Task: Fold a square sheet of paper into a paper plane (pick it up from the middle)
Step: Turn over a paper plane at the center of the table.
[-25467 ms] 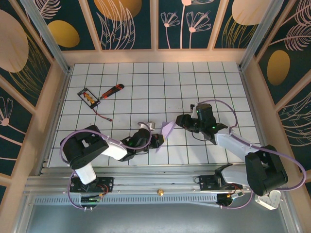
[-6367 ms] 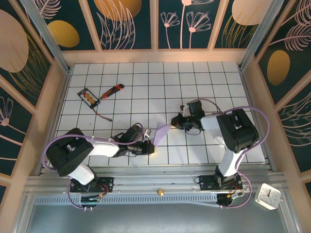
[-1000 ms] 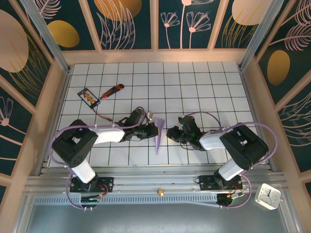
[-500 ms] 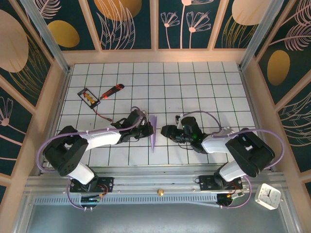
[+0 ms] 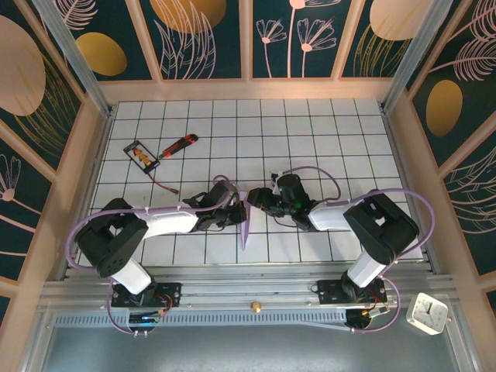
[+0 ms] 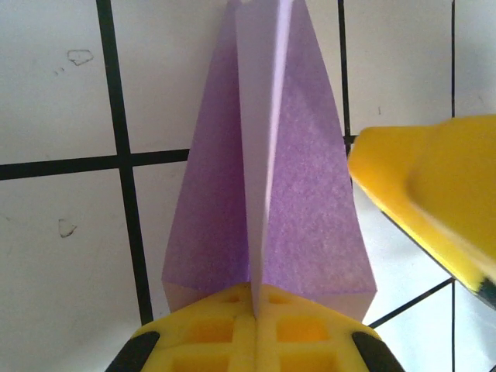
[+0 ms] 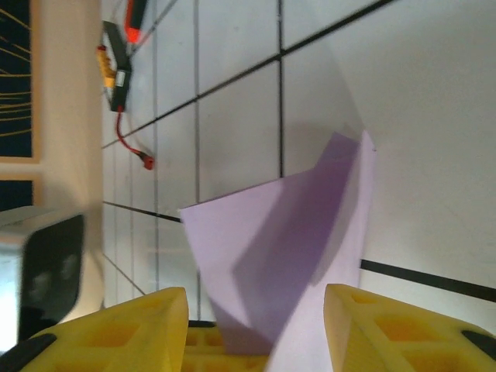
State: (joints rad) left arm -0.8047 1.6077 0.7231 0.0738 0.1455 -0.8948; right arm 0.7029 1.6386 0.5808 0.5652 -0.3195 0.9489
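Near the lower middle of the top view, the paper plane [image 5: 245, 225] shows as a slim lavender sliver on the grid table [image 5: 325, 132]. The left gripper [image 5: 234, 216] is clamped on its centre fold. The right gripper [image 5: 256, 198] sits just beside it, its 2 yellow fingers [image 7: 139, 329] spread apart with paper between them.

Bright, even light. A soft shadow lies just beyond the paper plane [image 7: 287, 256]; the yellow finger [image 6: 434, 186] beside it is blurred.
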